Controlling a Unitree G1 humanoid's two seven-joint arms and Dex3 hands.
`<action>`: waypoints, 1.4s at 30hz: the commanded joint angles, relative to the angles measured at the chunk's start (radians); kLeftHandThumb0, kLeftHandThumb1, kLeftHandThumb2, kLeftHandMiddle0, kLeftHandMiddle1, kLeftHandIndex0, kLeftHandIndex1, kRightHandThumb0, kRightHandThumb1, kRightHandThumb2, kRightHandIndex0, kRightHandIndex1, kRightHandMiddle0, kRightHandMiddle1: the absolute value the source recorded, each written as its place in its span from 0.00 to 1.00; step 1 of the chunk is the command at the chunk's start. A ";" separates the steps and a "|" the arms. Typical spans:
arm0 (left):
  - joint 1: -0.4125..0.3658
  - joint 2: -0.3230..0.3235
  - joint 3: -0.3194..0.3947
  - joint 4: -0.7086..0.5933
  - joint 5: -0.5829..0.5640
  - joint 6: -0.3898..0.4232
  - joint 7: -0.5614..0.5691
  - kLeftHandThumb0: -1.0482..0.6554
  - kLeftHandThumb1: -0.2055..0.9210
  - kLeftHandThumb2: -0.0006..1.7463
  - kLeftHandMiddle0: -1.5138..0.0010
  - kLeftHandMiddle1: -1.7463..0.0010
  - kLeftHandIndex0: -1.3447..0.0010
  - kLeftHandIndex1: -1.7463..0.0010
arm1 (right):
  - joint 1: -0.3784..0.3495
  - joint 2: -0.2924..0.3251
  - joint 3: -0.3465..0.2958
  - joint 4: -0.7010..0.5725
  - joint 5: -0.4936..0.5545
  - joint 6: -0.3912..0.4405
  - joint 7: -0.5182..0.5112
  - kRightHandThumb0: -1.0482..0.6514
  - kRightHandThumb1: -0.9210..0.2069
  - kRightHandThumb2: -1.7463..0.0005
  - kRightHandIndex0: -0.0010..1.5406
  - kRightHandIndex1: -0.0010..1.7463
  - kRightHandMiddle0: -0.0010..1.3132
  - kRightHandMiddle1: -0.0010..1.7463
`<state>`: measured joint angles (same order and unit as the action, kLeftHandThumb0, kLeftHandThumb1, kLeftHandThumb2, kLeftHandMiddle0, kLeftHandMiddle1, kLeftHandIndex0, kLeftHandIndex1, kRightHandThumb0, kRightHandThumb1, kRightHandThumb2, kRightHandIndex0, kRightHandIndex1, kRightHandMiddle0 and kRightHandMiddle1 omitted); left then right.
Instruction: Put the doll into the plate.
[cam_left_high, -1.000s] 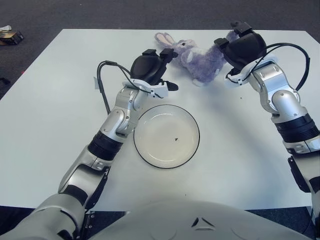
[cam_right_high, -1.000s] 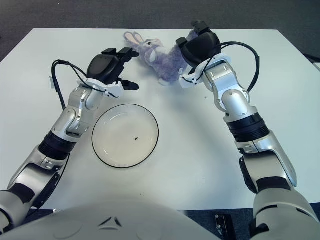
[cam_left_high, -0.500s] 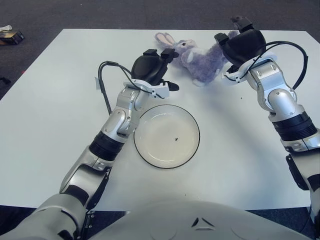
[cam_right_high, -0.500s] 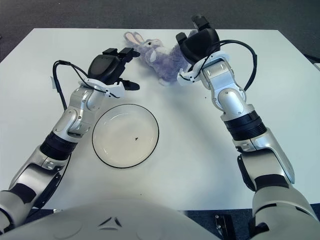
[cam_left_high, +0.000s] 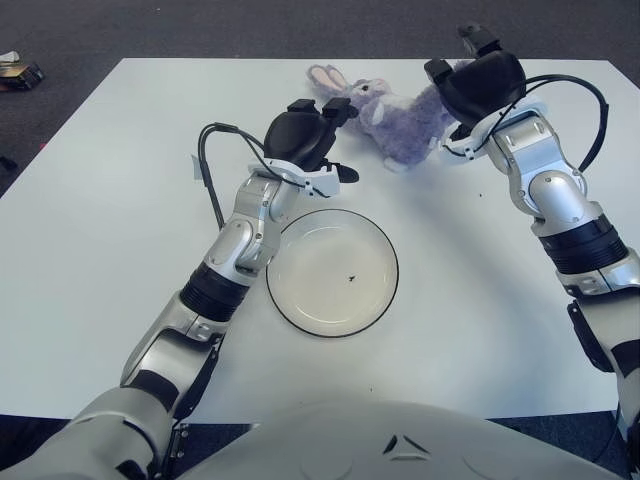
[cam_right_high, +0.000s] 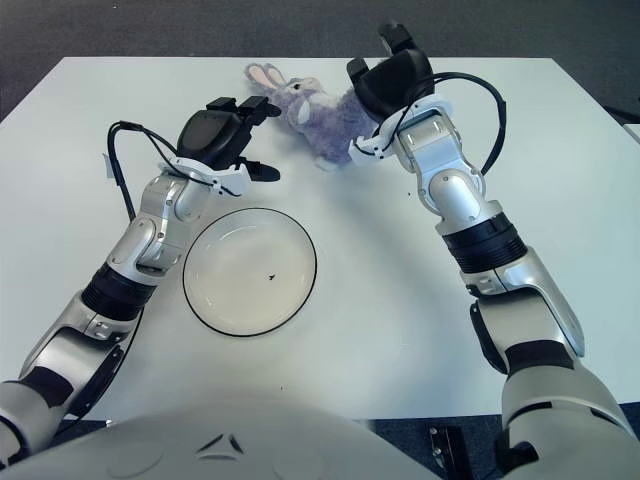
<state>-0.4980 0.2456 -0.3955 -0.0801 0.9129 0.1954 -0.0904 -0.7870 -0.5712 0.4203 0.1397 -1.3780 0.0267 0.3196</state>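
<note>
Right hand (cam_left_high: 477, 82) sits over the rear end of the doll (cam_left_high: 395, 118), a purple plush rabbit lying on the white table (cam_left_high: 120, 200) beyond the plate (cam_left_high: 332, 272); its fingers do not grip the doll. Left hand (cam_left_high: 303, 140), fingers loosely spread, holds nothing beside the doll's head, above the plate's far rim.

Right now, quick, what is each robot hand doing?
Left hand: beside the purple plush bunny doll's head, holding nothing; fingers half spread.
Right hand: at the doll's rear end, holding nothing; fingers wide open.
</note>
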 joint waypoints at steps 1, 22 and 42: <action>0.012 0.002 -0.001 0.000 0.007 0.002 0.000 0.34 1.00 0.00 0.74 0.41 0.78 0.52 | -0.032 0.012 0.016 0.037 0.011 0.004 0.025 0.18 0.09 1.00 0.00 0.00 0.17 0.00; 0.019 0.000 -0.002 -0.010 0.005 0.002 -0.006 0.34 1.00 0.00 0.75 0.41 0.78 0.53 | -0.111 0.029 0.095 0.285 0.039 -0.014 -0.054 0.20 0.07 1.00 0.01 0.00 0.17 0.00; 0.029 0.009 0.008 -0.019 -0.012 -0.018 -0.005 0.34 1.00 0.01 0.75 0.43 0.77 0.54 | -0.165 0.022 0.163 0.423 0.076 -0.042 -0.107 0.32 0.03 1.00 0.32 0.03 0.38 0.04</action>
<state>-0.4821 0.2465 -0.3941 -0.0870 0.9080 0.1867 -0.0915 -0.9325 -0.5414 0.5662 0.5488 -1.3089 0.0012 0.2332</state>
